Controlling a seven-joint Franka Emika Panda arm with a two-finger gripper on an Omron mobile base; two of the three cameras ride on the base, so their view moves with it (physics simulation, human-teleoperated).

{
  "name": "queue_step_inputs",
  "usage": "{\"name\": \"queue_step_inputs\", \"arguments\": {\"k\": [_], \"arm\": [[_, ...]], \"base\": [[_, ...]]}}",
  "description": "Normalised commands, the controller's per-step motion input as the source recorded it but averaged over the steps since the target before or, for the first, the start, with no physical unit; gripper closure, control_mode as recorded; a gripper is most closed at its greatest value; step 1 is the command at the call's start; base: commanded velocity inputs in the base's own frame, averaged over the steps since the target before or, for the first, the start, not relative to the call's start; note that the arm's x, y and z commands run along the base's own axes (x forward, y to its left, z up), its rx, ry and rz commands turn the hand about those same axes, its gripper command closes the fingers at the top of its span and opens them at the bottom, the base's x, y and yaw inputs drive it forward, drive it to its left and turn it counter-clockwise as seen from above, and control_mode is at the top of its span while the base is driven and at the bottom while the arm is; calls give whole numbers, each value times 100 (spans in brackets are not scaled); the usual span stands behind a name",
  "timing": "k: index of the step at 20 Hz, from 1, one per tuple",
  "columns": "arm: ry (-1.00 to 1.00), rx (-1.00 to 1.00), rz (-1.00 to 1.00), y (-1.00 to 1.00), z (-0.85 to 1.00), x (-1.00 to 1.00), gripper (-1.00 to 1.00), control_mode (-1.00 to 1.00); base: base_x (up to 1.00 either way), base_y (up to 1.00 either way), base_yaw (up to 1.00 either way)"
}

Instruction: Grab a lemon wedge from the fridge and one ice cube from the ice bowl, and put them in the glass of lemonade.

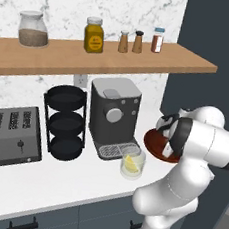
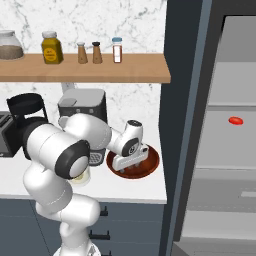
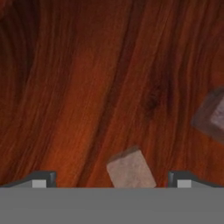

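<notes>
While low inside shallow reddish-brown wooden bowl [image 2: 150, 167], gripper [image 3: 116, 181] spread wide, pale greyish ice cube [image 3: 130, 169] between tips, ungripped. Beside: second cube [image 3: 214, 114], lemonade tumbler [image 1: 133, 163], coffee machine [image 1: 114, 115].

On the long wooden wall shelf [image 1: 68, 56] ahead of me I see a round glass jar of brownish grains [image 1: 33, 29], a squat jar of yellow contents with a pale lid [image 1: 94, 34], two small brown shakers [image 1: 130, 41] side by side, and a slim red-filled spice bottle [image 1: 157, 40]. Below, on the white countertop [image 1: 38, 183], a dark grey toaster [image 1: 11, 136] sits at my left, a black three-tier stack of round trays [image 1: 64, 122] beside it, then a boxy grey coffee machine [image 1: 113, 116] against the white marble wall [image 1: 64, 0].
</notes>
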Motion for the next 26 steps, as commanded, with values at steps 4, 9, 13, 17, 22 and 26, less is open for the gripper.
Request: {"name": "queue_step_inputs", "arguments": {"k": [4,9,13,17,22,26], "arm": [[0,0,0,-13,0,0,-100,-100],[0,0,0,-1,0,0,-100,-100],[0,0,0,0,0,4,-100,-100],[0,0,0,0,0,12,-100,-100],[2,0,0,0,0,9,-100,-100],[3,0,0,0,0,3,-100,-100]], "base": [[0,0,0],[0,0,0],[0,0,0],[0,0,0],[0,0,0],[0,0,0]]}}
